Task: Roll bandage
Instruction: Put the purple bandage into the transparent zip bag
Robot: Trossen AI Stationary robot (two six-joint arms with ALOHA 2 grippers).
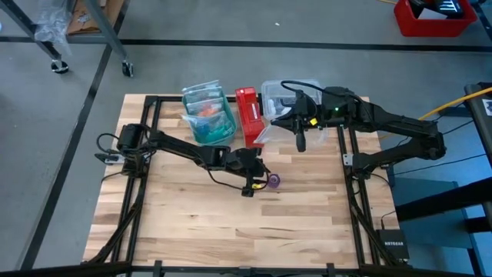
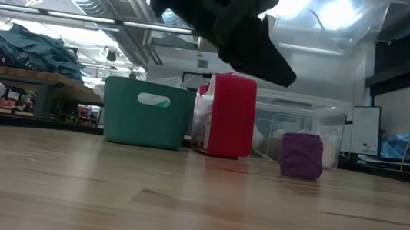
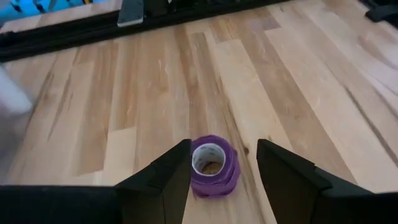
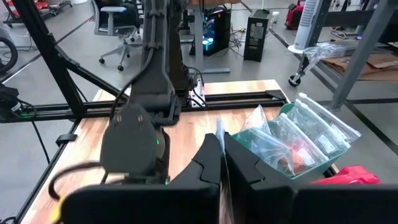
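Behind the coiled bandage (image 1: 274, 181), which stands on the table (image 1: 192, 223) between the spread left gripper (image 3: 224, 171), wait a teal bin (image 2: 147, 113) and red box (image 2: 230, 115), while the right gripper (image 1: 300, 143) hangs pressed together near a clear box (image 1: 286, 91), partly hidden.

Left arm stretched from the table's left edge toward the middle, forearm low over the wood. Left gripper (image 3: 221, 177) near the table's centre, tipped downward, fingers (image 3: 165, 180) spread wide with a clear gap between them, gripping nothing. Right arm reaching in from the right edge toward the far edge, elbow bent, wrist raised above the table. Right gripper (image 4: 222, 163) pointing mostly sideways to the left near the middle of the far edge, fingers pressed together, a thin clear plastic bag between them.
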